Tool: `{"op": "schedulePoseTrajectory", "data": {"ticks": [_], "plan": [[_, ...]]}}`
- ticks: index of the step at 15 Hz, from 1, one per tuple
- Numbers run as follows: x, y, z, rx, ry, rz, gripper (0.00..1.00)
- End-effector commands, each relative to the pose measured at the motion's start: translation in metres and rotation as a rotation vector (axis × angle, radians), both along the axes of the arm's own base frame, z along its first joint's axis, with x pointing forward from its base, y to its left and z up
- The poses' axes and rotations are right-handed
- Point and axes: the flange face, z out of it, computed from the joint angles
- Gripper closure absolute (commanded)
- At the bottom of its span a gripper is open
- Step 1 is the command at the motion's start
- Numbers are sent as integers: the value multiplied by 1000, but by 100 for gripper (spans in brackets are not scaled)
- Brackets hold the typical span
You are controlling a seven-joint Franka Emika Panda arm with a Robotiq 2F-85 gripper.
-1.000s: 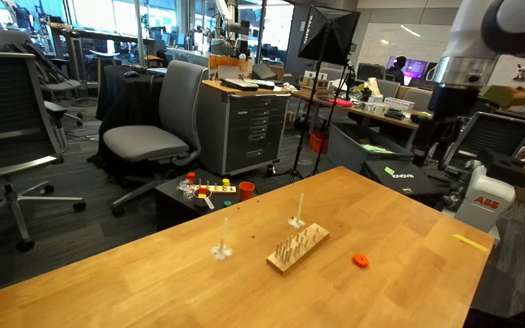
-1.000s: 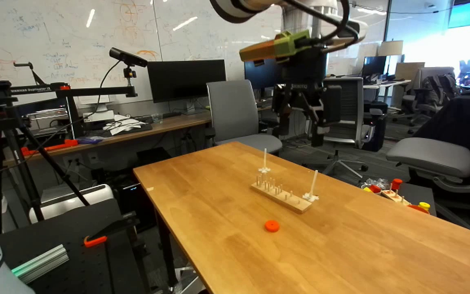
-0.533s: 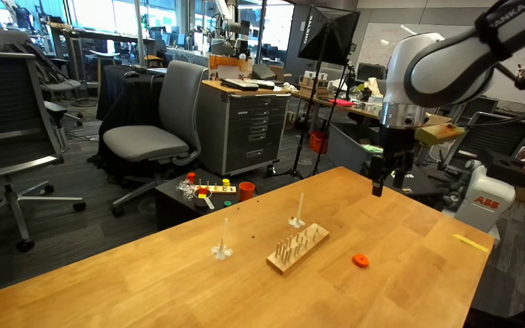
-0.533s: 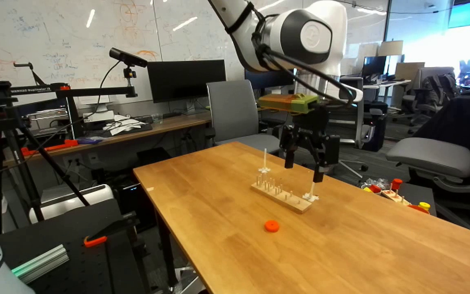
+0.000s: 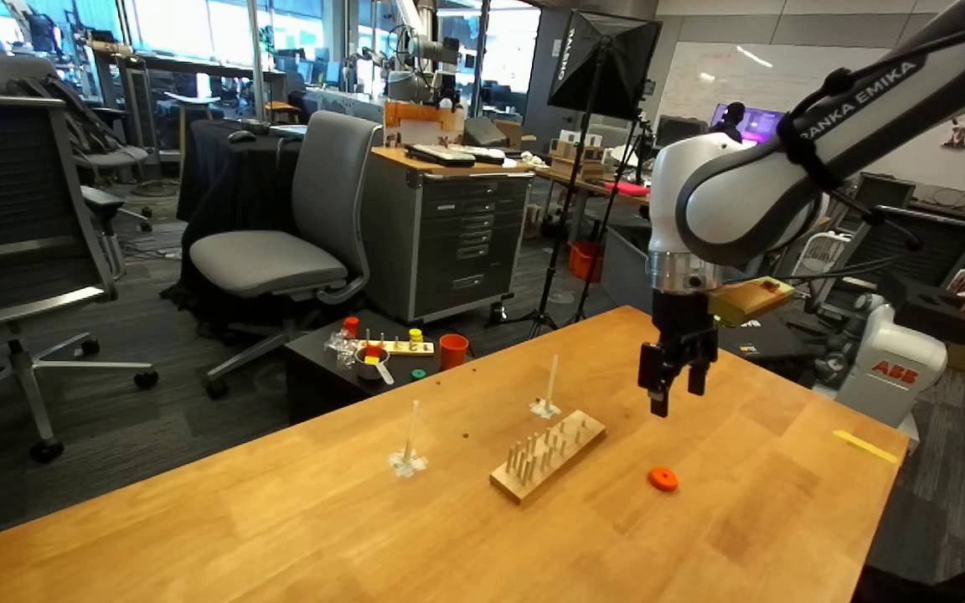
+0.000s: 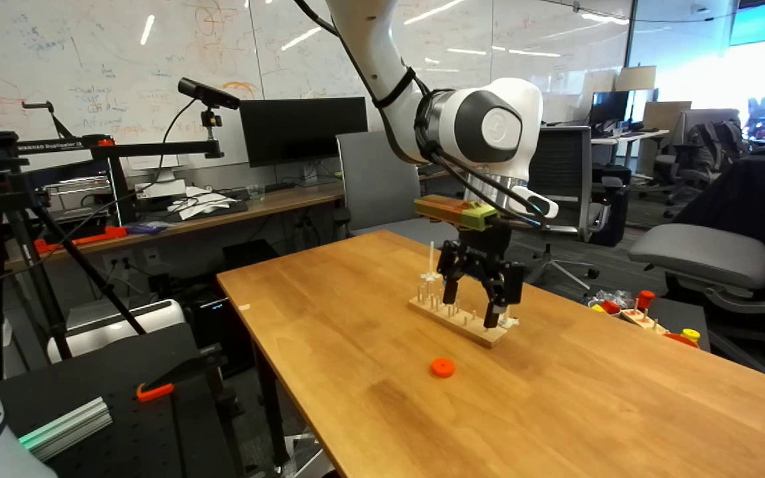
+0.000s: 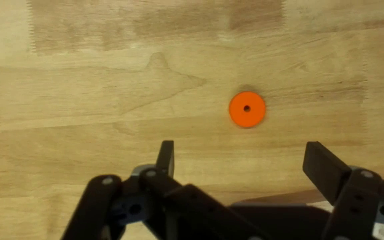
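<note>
Over the table [image 5: 281, 519], your tool [image 5: 678, 397] hangs parted wide, gripping nothing. The peg board [image 5: 556, 462] lies on its broad base, presumably to keep it steady; right of that, slightly nearer in an exterior view, the orange disc [image 5: 658, 483] rests flat, probably so it won't roll.

Wooden worktop [image 5: 340, 528] — tape [image 5: 864, 446] near one corner, two rods [image 5: 551, 383] near a long edge — pegboard [image 5: 558, 456] and disc [image 7: 247, 116] further in.
</note>
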Motion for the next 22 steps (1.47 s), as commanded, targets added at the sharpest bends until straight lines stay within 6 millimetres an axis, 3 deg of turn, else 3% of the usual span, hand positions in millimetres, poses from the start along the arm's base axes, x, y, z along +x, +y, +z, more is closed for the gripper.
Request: {"op": "schedulePoseTrajectory", "data": {"ticks": [1,14,15,16,17,20,22], "plan": [[5,16,-15,4,40,-10,0],[-10,23,-73,-8,124,-1,0],[-11,26,-70,-17,128,-1,0],[-10,26,-54,-2,123,4,0],[-17,20,-74,-4,116,10,0],[-12,22,-65,-4,111,13,0],[-12,14,-65,-13,91,0,0]]}}
